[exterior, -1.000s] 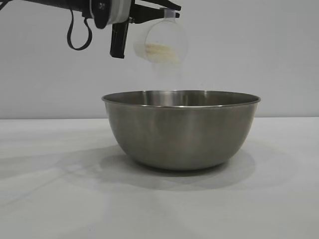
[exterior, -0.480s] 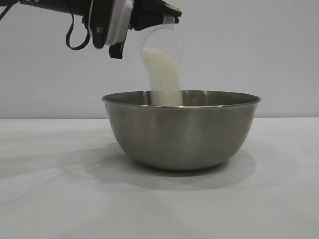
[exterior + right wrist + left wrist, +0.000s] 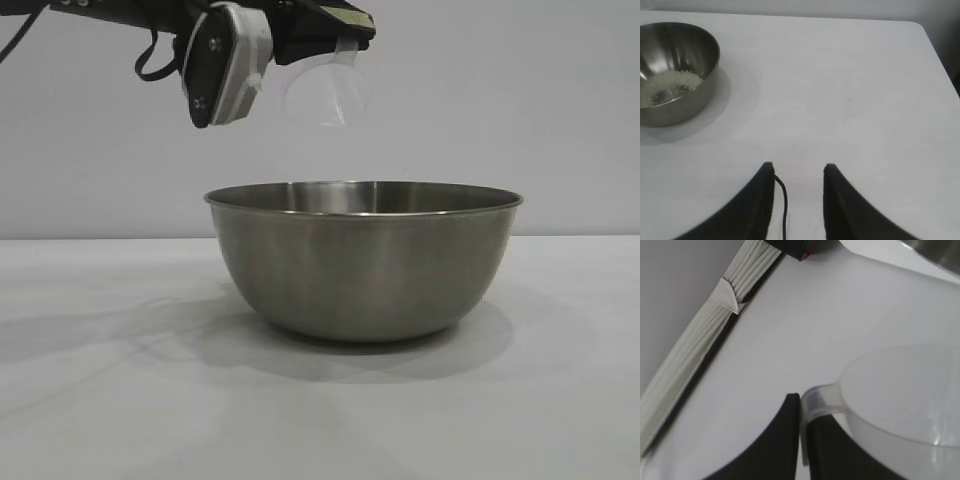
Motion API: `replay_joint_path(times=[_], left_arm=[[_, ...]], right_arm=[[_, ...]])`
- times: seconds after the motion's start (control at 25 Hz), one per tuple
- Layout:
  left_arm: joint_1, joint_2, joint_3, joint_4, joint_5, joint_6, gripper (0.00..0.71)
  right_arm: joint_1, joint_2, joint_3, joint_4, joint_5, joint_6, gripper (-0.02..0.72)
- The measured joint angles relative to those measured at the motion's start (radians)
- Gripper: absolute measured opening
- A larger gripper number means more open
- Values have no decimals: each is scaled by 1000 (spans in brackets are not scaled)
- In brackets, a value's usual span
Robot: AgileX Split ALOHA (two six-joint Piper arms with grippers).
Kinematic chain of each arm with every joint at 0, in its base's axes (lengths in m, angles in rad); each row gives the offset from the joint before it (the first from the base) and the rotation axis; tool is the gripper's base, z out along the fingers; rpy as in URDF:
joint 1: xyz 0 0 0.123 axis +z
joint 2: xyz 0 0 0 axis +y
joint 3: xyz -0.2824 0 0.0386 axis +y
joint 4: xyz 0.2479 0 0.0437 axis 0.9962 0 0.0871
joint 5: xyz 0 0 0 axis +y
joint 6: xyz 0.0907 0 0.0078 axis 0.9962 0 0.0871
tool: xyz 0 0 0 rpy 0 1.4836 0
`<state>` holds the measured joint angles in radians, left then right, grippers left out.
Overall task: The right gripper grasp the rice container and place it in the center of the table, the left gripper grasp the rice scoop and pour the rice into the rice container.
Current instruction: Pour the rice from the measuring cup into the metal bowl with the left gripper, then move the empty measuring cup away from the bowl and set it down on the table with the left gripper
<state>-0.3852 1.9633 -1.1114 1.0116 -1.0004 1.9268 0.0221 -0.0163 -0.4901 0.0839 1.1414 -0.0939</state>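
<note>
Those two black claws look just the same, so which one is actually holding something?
The left gripper, raised above the steel bowl, pinches the plastic scoop by its handle. The right gripper hangs open over the bare table.

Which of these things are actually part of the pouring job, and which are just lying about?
Part of the job:
- rice scoop, tipped above the bowl, pinched by its handle in the left gripper
- rice container, a steel bowl
- rice lying in it
- table
- right gripper, open, empty, off to one side

Just lying about:
- white ribbed strip along the table edge
</note>
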Motion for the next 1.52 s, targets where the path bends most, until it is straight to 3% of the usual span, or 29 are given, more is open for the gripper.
replay_joint_path(times=[0.2, 0.44, 0.68, 1.0, 1.32, 1.52], left_arm=[[-11, 0, 0, -2, 0, 92, 0], [-13, 0, 0, -5, 0, 57, 0], [-13, 0, 0, -54, 0, -322, 0], [-13, 0, 0, -148, 0, -1030, 0], [-13, 0, 0, -460, 0, -1648, 0], [-13, 0, 18, -744, 0, -1739, 0]], right_arm=[[0, 0, 0, 0, 0, 0, 251], [0, 0, 0, 0, 0, 0, 251], [0, 0, 0, 0, 0, 0, 251], [0, 0, 0, 0, 0, 0, 251], [0, 0, 0, 0, 0, 0, 251], [0, 0, 0, 0, 0, 0, 251]])
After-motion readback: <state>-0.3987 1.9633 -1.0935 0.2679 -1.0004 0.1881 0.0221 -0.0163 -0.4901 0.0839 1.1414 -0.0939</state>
